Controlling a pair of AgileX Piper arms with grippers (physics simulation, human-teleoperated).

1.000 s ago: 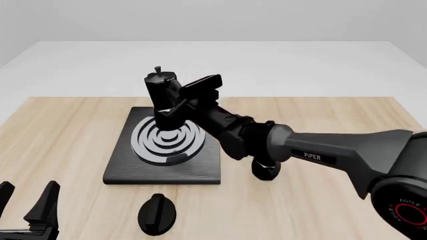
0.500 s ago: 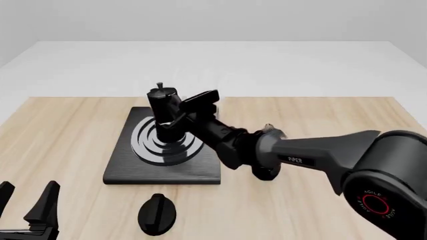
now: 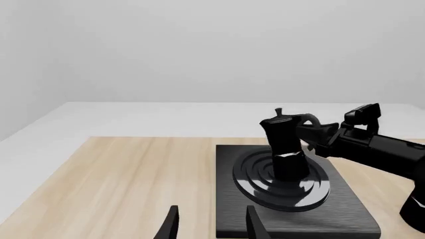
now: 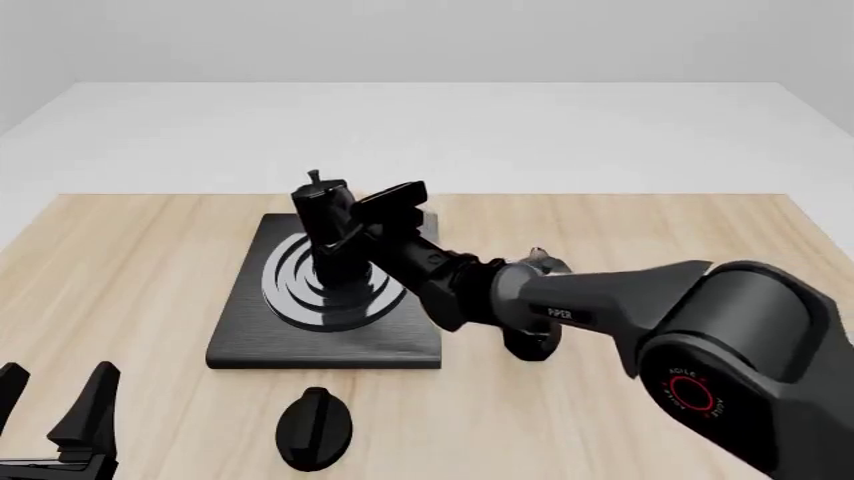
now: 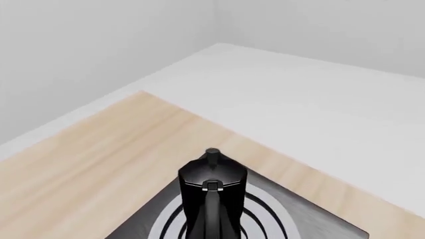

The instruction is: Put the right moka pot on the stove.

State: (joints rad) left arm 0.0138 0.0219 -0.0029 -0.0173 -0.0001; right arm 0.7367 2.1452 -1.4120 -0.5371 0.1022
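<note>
We see the right gripper (image 4: 350, 232) clamped on the handle of the moka pot (image 4: 328, 235), which stands upright at the centre of the stove's (image 4: 254, 335) rings, left of frame centre. Our left gripper (image 4: 56, 415) waits spread apart at lower left, near the knob (image 4: 314, 428).

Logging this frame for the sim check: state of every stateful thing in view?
moka pot: upright on the stove rings, lid down, handle in the right gripper.
stove: flat on the table, pot on its rings.
right gripper: at the pot's handle, apparently shut on it.
left gripper: open, holding nothing.
knob: lying on the table, in front of the stove.
</note>
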